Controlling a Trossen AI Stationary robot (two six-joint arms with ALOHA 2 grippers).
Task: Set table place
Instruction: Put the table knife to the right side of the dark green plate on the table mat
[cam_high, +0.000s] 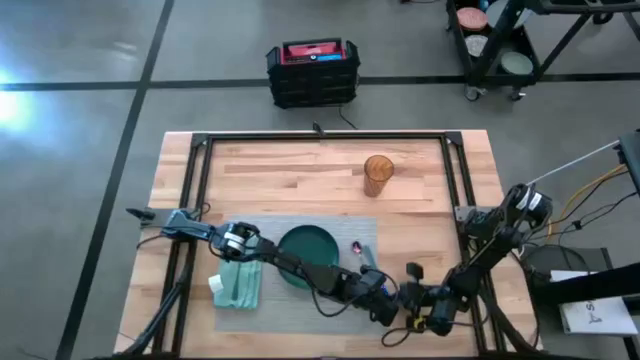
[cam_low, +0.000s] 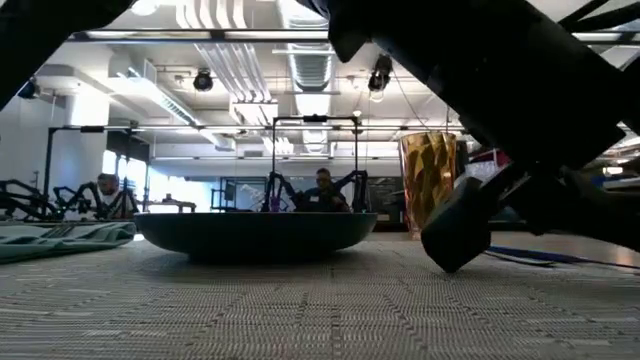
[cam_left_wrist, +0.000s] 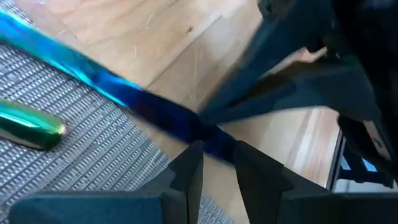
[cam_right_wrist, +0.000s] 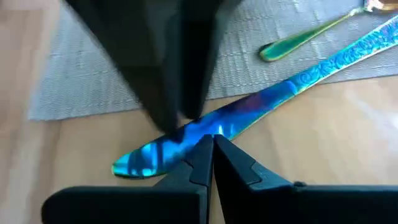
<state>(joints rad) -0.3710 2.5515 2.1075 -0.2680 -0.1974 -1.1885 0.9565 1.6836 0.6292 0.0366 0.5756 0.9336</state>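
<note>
The grey woven placemat (cam_high: 330, 226) lies on the wooden table (cam_high: 280, 170) with a dark green plate (cam_high: 306, 252) on it. A blue iridescent utensil (cam_right_wrist: 249, 112) lies slanting over the mat's right edge, its smooth end (cam_right_wrist: 140, 163) on bare wood. Beside it, a green-gold spoon (cam_right_wrist: 298, 38) rests on the mat. My left gripper (cam_left_wrist: 214, 152) reaches across past the plate and stands over the utensil. My right gripper (cam_right_wrist: 211, 142) is shut, its tips at the utensil's near edge. My left gripper has its two fingers (cam_left_wrist: 189, 171) on either side of the utensil's smooth end part (cam_left_wrist: 208, 138), coming down from above and lying across it. The utensil stays low over the wood and mat edge. My right gripper's shut fingertips (cam_right_wrist: 202, 155) overlap the utensil's edge (cam_right_wrist: 186, 142); whether they touch it, I cannot tell.
A light teal napkin (cam_high: 238, 283) lies folded on the mat left of the plate. An amber ribbed cup (cam_high: 378, 175) stands on the wood behind the mat. Both arms crowd the table's near right part. Black frame rails (cam_high: 320, 137) border the top.
</note>
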